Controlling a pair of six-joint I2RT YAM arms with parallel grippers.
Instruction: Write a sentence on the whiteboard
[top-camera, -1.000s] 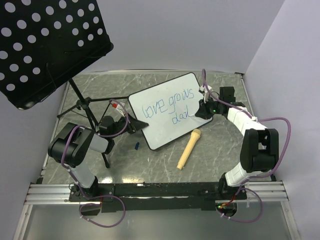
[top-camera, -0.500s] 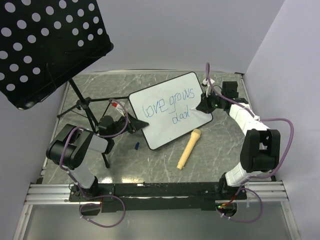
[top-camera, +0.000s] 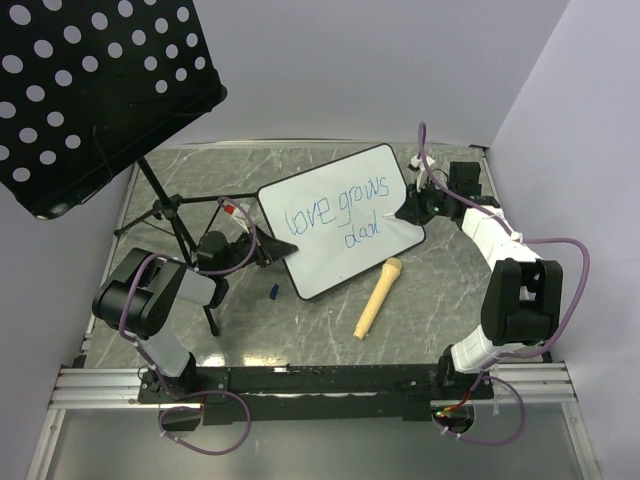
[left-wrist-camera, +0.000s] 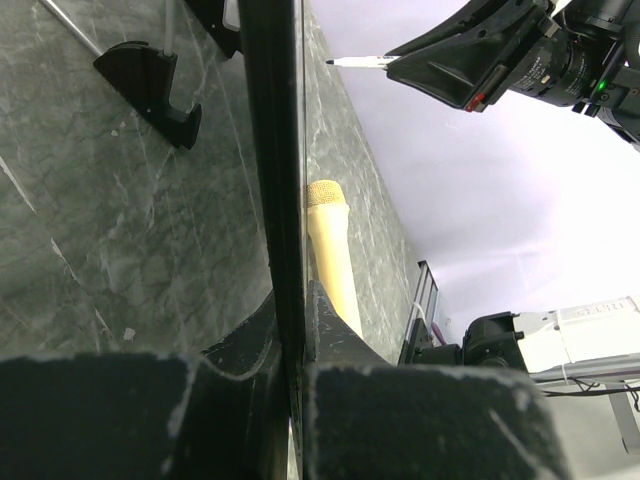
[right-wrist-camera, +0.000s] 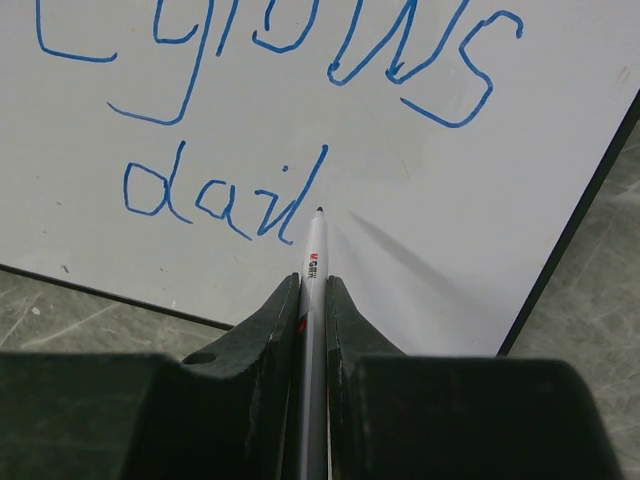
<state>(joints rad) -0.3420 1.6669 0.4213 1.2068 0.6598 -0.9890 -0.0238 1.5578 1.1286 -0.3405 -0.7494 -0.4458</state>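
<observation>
A tan microphone (top-camera: 378, 297) and small blue cap (top-camera: 273, 292) lie on the marbled table (top-camera: 430, 300), a black perforated stand (top-camera: 90, 90) at left.

Board: the white rectangular whiteboard (top-camera: 342, 218) with a thin black rim is looking smooth and slightly glossy.
Table: the grey marble-patterned tabletop (top-camera: 440, 290) is showing a smooth, glossy finish.
Microphone: the beige microphone (top-camera: 377, 297) is looking matt.
</observation>
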